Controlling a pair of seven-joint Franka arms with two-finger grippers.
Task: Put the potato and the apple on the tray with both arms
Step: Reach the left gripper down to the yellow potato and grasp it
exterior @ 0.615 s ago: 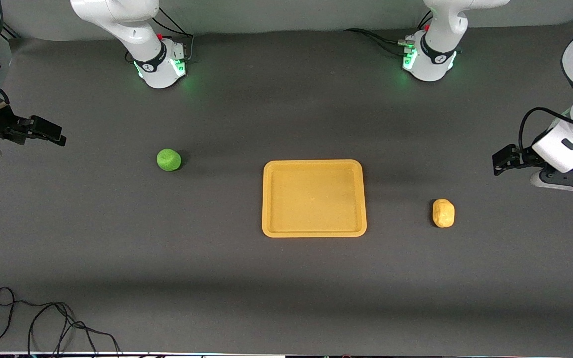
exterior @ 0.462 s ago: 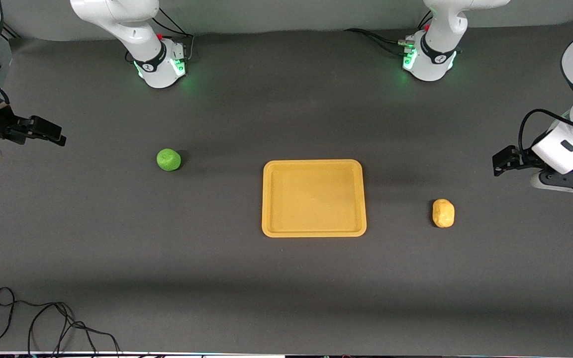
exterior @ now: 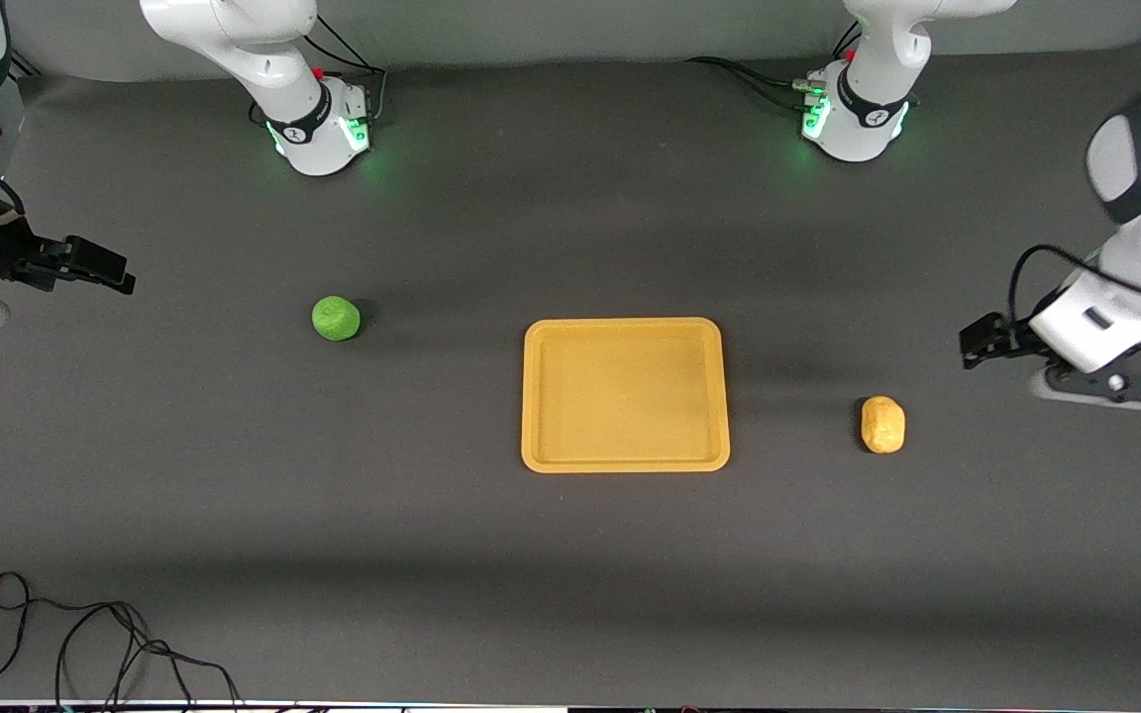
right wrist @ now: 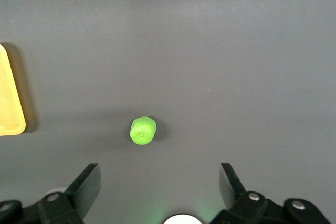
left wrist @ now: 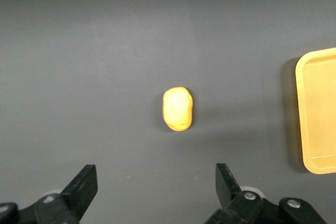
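The orange-yellow tray [exterior: 626,460] lies flat in the middle of the table. The green apple [exterior: 336,318] sits on the table toward the right arm's end; it also shows in the right wrist view [right wrist: 143,130]. The yellow-tan potato [exterior: 882,424] lies toward the left arm's end and shows in the left wrist view [left wrist: 178,108]. My left gripper [exterior: 975,345] is open and empty, up in the air beside the potato. My right gripper [exterior: 110,269] is open and empty, high over the table's end, away from the apple. The tray's edge shows in both wrist views [left wrist: 317,109] [right wrist: 10,103].
The table is covered in dark grey cloth [exterior: 570,574]. A loose black cable [exterior: 85,644] lies at the near corner at the right arm's end. The two arm bases [exterior: 318,129] [exterior: 853,119] stand along the table's edge farthest from the front camera.
My left gripper has moved toward the tray and the potato. My right gripper has shifted slightly. The apple, potato and tray have not moved.
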